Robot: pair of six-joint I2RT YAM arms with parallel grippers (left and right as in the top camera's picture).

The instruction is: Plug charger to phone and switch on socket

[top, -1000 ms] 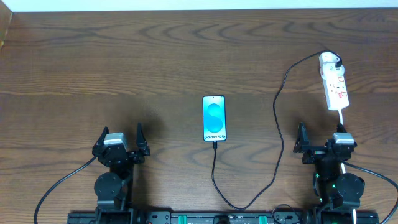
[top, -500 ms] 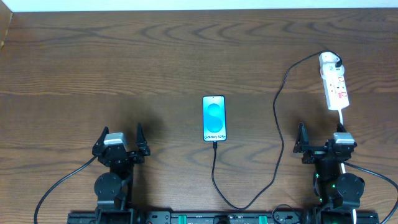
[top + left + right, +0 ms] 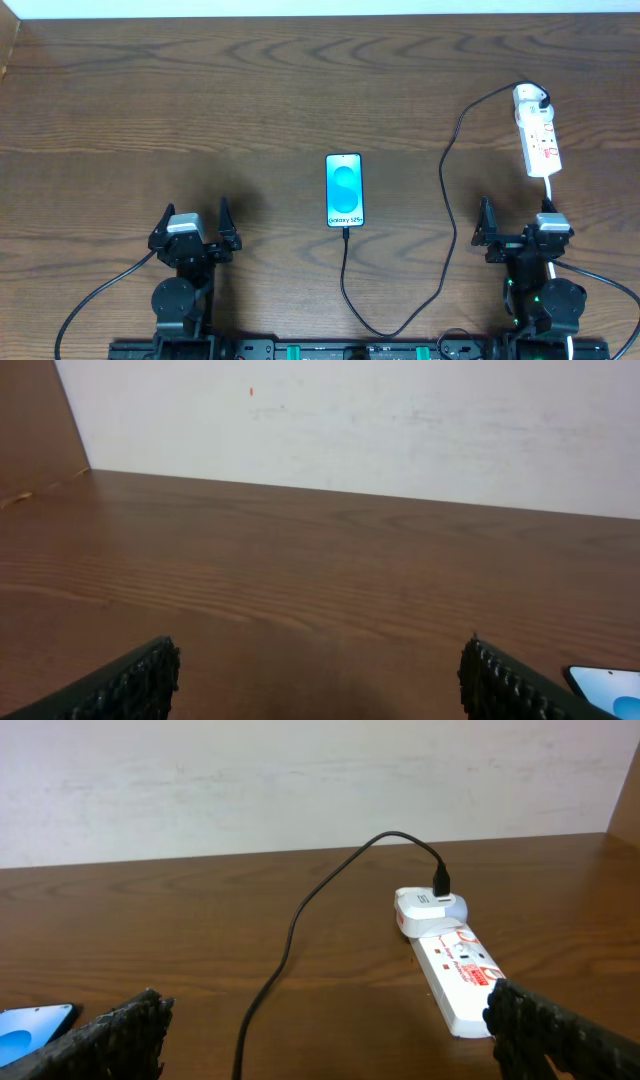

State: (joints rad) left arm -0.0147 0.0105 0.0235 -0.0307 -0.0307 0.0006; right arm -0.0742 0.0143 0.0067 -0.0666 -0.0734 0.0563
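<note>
Both arms sit folded low at the near side, well apart from each other. The left end effector [image 3: 193, 213] points forward with its fingers spread wide and nothing between them. The right end effector [image 3: 517, 212] gapes just as wide and is just as empty.

The place looked like a robotics lab bench rather than a home. A wood-grain table [image 3: 200, 90] stood against a plain white wall [image 3: 400, 420]. The left arm [image 3: 178, 298] and the right arm [image 3: 548, 300], both small and black, sat on a mounting rail [image 3: 330, 350] along its near edge, trailing black cables [image 3: 100, 290].
</note>
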